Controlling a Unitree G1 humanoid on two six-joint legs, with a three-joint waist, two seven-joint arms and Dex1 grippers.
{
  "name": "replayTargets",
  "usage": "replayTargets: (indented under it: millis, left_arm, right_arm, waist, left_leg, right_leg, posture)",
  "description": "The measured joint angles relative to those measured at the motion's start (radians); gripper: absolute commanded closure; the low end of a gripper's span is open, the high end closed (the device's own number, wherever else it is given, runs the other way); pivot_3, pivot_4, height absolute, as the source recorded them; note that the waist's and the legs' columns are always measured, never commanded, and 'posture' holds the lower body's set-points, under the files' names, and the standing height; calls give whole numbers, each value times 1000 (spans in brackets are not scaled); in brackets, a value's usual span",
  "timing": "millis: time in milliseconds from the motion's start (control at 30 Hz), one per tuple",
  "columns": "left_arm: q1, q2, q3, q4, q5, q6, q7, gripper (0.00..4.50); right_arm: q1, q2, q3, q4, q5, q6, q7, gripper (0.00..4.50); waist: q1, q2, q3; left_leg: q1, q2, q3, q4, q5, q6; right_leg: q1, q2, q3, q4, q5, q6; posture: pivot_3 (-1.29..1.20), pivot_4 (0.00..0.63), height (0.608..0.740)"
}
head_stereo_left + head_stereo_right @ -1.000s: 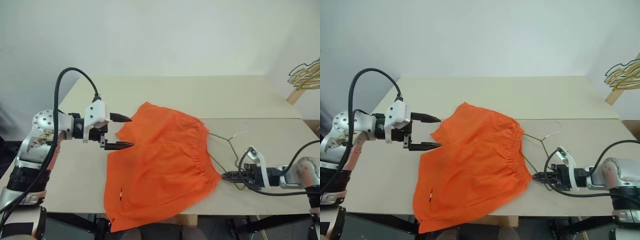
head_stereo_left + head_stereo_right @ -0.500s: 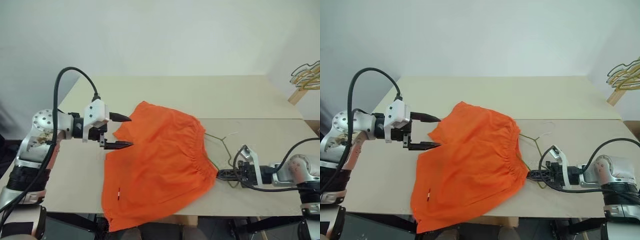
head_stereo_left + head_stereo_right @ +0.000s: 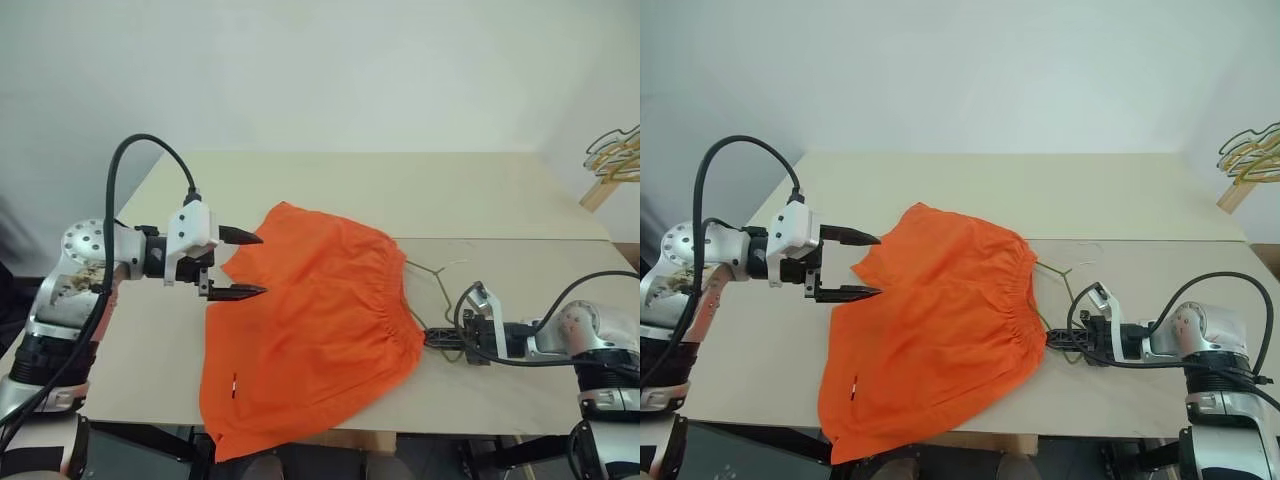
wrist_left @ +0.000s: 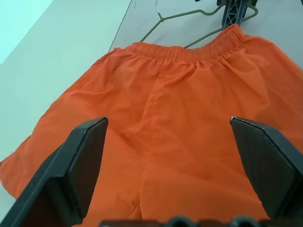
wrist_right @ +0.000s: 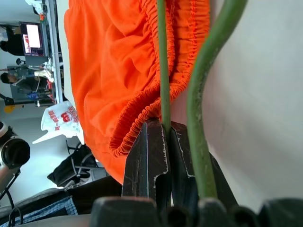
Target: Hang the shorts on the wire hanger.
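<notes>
A beige table [image 3: 330, 190] carries bright orange shorts [image 3: 310, 330] spread flat, the near leg draping over its near edge. At their waistband lies the wire hanger [image 3: 1065, 285], one end tucked into the fabric. The right gripper [image 3: 432, 337] is clamped tight on the hanger's wire just beside the waistband. The left gripper [image 3: 240, 264] hovers with fingers spread wide at the shorts' far leg, holding nothing. The hanger appears to be mid-insertion; next, it likely needs sliding deeper while the left steadies the cloth.
</notes>
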Motion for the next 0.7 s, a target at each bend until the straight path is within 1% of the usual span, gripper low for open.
replayTargets:
  millis: [200, 367, 500, 633, 700]
  left_arm:
    - [0, 1, 1, 0, 0, 0, 0, 19]
    - [-1, 1, 1, 1, 0, 0, -1, 19]
    - [-1, 1, 1, 1, 0, 0, -1, 19]
    - [0, 2, 1, 0, 0, -1, -1, 19]
    - [0, 2, 1, 0, 0, -1, -1, 19]
  right_arm:
    - [11, -7, 47, -33, -1, -3, 48, 4500]
    - [-51, 29, 28, 47, -40, -38, 8, 4500]
    - [-52, 48, 0, 49, -50, -64, -25, 4500]
    - [25, 56, -22, -68, -56, -142, -47, 4500]
    - [88, 55, -23, -168, -79, -221, -62, 4500]
  waist:
    - [1, 0, 0]
    - [-3, -1, -1]
    - [0, -4, -3]
    - [1, -6, -6]
    - [1, -7, -7]
  left_leg:
    - [0, 0, 0, 0, 0, 0]
    - [1, 0, 0, 0, 0, 0]
    - [0, 0, 0, 0, 0, -1]
    - [0, 0, 0, 0, 0, -1]
    - [0, 0, 0, 0, 0, -1]
  right_leg:
    - [0, 0, 0, 0, 0, 0]
    - [0, 0, 0, 1, 0, 0]
    - [0, 0, 0, 1, 0, 0]
    - [0, 0, 0, 1, 0, 0]
    - [0, 0, 0, 1, 0, 0]
  posture:
    - [47, 0, 740]
    - [50, 0, 740]
    - [49, 0, 740]
    - [30, 0, 740]
    - [22, 0, 740]
